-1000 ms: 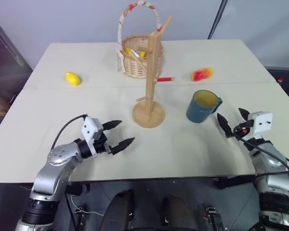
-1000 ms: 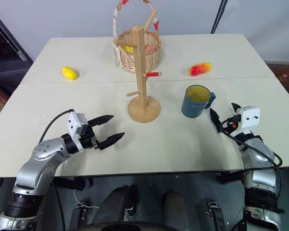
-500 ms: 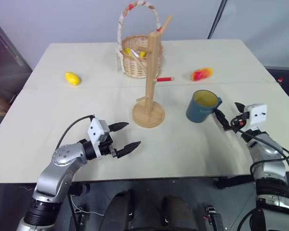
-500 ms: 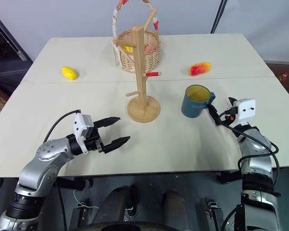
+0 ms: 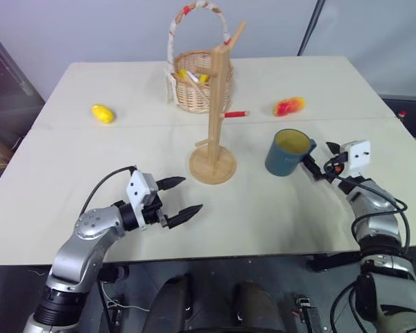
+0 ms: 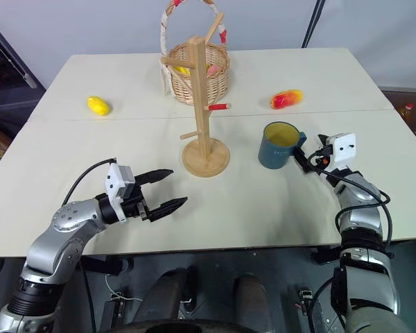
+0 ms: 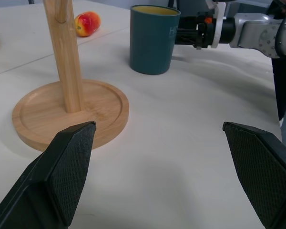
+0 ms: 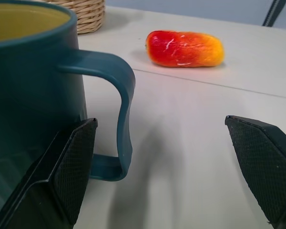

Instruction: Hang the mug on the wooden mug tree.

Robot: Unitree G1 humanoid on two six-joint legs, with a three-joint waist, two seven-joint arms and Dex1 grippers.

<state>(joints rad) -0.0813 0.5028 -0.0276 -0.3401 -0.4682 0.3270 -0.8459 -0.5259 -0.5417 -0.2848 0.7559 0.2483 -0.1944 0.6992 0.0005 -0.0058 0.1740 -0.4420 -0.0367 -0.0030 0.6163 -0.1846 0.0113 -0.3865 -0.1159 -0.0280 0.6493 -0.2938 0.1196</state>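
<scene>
A pale desk point(image 5: 69, 180) seen from above carries a teal mug point(image 5: 288, 152) with a yellow inside, standing upright to the right of the mug tree point(image 5: 215, 118), a wooden pole on a round base with slanted pegs, one red-tipped. The two are near each other but not touching. The mug's loop handle point(image 8: 115, 114) points toward the right claw point(image 8: 162, 176), whose two black fingers are spread wide and hold nothing; one finger sits just beside the mug wall by the handle, the other well out to the side, so the handle lies in the gap between them. The left claw point(image 5: 177, 196) hovers low over the desk in front of the tree's base, its fingers likewise apart and empty. The mug looks like glazed ceramic: rigid, fairly heavy for its size, smooth enough to slip, and liable to chip or crack if dropped or knocked against the pole. The handle seems the sensible place to pinch, though the loop must stay clear enough to slide over a peg; gripping the rim or wall is the other choice. Pale lettering on the mug's side begins with what looks like an "H"; the rest cannot be read. Behind the tree stands a wicker basket point(image 5: 194, 87); a yellow fruit point(image 5: 102, 112) and a red-orange fruit point(image 5: 290, 106) lie farther back.
</scene>
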